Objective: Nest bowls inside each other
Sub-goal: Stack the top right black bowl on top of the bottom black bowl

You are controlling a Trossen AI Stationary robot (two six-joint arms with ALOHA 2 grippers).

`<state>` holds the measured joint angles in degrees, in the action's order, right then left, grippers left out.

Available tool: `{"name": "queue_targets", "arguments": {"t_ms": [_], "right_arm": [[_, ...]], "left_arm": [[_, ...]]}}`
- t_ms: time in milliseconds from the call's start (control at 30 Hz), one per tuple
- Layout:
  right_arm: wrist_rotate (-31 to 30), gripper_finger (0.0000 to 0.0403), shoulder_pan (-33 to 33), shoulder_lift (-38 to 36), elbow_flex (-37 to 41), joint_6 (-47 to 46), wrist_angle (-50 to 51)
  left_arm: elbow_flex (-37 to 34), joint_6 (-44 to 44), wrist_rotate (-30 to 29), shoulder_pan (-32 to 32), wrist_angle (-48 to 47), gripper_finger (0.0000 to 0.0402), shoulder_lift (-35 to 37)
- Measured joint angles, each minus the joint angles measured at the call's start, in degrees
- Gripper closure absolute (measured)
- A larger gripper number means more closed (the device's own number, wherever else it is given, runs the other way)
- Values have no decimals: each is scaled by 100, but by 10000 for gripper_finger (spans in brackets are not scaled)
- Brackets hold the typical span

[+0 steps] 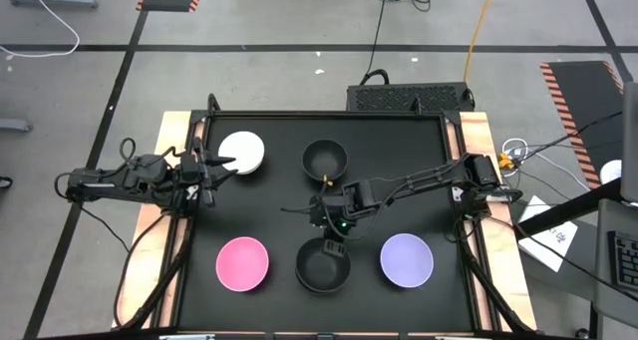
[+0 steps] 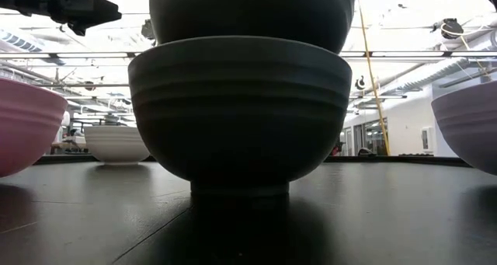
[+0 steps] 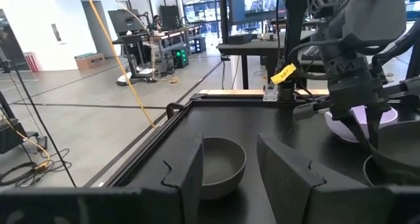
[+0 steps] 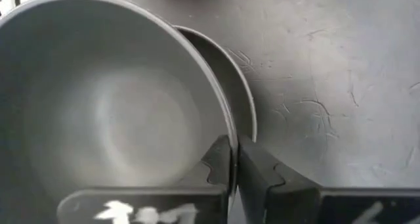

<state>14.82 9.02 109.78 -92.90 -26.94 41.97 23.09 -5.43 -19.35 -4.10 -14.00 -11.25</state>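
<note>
Two black bowls are stacked at the near middle: the lower one [image 2: 239, 109] stands on its foot on the black table, and the upper one [image 2: 248, 12] dips into its rim. My right gripper [image 1: 332, 235] is shut on the upper bowl [image 4: 111, 119]. A third black bowl [image 1: 324, 159] stands at the far middle, with a white bowl [image 1: 241, 152] to its left. A pink bowl [image 1: 242, 263] and a lavender bowl [image 1: 407, 259] flank the stack. My left gripper [image 1: 221, 165] waits open and level beside the white bowl. My right gripper pinches the upper black bowl's rim [image 4: 226, 119] on its far side, one finger [image 4: 262, 178] outside the wall and the other inside. The fingers slant down from the far right. The bowl sits off-centre over the lower bowl [image 4: 244, 92]; whether it rests in it I cannot tell.
The table's raised frame [image 1: 454, 131] runs around the black mat. Free mat lies between the far row of bowls and the near row. In the left wrist view the far black bowl [image 3: 220, 165] stands beyond my left fingers, with the right arm [image 3: 357, 66] behind it.
</note>
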Motion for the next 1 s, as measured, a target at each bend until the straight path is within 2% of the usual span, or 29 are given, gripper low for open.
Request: {"name": "queue_targets", "arguments": {"t_ms": [367, 667, 767, 1000], "right_arm": [[-408, 401, 2, 264, -49, -16, 240], [-424, 402, 64, 1248, -1374, 254, 1325], [-606, 402, 119, 1491, -1769, 341, 1612], [-1239, 402, 247, 1582, -1893, 277, 1694]], "left_arm": [[0, 6, -1, -2, -4, 254, 0], [0, 58, 130, -1, -84, 254, 0], [0, 83, 149, -2, -95, 254, 2], [0, 83, 151, -2, -97, 254, 2]]}}
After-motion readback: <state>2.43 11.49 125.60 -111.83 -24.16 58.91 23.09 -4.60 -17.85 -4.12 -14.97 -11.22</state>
